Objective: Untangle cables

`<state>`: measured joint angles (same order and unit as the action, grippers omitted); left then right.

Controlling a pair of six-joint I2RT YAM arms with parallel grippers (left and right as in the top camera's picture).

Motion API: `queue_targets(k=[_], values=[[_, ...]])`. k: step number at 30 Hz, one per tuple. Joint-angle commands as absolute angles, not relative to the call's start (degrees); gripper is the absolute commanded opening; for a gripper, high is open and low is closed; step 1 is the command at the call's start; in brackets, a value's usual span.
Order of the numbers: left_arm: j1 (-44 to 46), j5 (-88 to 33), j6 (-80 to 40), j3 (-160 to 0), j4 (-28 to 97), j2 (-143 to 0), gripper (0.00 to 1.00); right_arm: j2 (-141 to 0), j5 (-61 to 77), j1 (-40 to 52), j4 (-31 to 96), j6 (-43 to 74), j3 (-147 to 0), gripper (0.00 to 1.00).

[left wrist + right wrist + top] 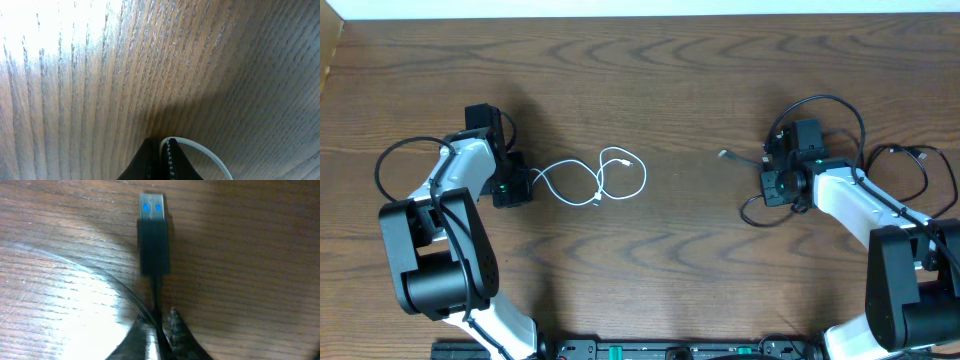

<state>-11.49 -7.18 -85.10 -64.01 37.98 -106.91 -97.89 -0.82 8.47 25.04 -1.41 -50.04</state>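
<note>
While both arms sat low on the table (680, 80), we noted the two cords lying well apart, no strand of one crossing the other in the overhead view. Left gripper (523, 184) was closed on a bend in the white cable (597, 185); the wrist view showed its fingertips (172, 150) pinched together with the cord arcing out beside them. The white cable ran rightward from there in loose loops that crossed over themselves near mid-table. Right gripper (766, 170) was clamped on the black cable (157, 287) just behind its USB plug (153, 235), which lay flat and pointed away from the fingers. We could not tell the rest of the black cord from the arm's own wiring. Our reading: separation looked done; left to do were opening the white loops and laying both cords out.
</note>
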Motion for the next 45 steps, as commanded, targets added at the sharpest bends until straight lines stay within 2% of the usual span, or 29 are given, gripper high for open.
queue_targets(k=[1,7,22,23,26,27,28,29,31,45], values=[[-11.81,-6.02,-84.77,-63.53,38.72,-107.39,0.08,-98.85,-0.47,8.34,25.78,-2.26,-50.39,0.01],[-11.81,-6.02,-84.77,-63.53,38.72,-107.39,0.08,-92.47,-0.91,8.34,29.12,-2.24,-54.08,0.01],[-11.81,-6.02,-84.77,-63.53,38.72,-107.39,0.08,-74.98,-12.84,8.21,27.55,-2.20,-55.46,0.01],[-11.81,-6.02,-84.77,-63.53,38.72,-107.39,0.07,-75.00,-13.37,8.16,27.83,-2.20,-55.44,0.05],[-11.81,-6.02,-84.77,-63.53,38.74,-107.39,0.08,-75.79,-13.61,7.94,29.23,-2.17,-55.29,0.27],[-11.81,-6.02,-84.77,-63.53,38.74,-107.39,0.08,-76.27,-13.61,7.81,29.69,-2.15,-55.29,0.50],[-11.81,-6.02,-84.77,-63.53,38.74,-107.39,0.08,-76.79,-13.61,7.62,30.13,-2.15,-55.29,0.66],[-11.81,-6.02,-84.77,-63.53,38.74,-107.39,0.08,-77.47,-13.63,7.38,30.55,-1.89,-55.29,0.80],[-11.81,-6.04,-84.75,-63.53,38.74,-107.39,0.08,-78.67,-13.67,6.76,30.98,-0.75,-55.29,0.98],[-11.81,-6.04,-84.77,-63.53,38.74,-107.39,0.08,-85.14,-13.58,1.23,37.41,11.38,-55.29,0.99]])
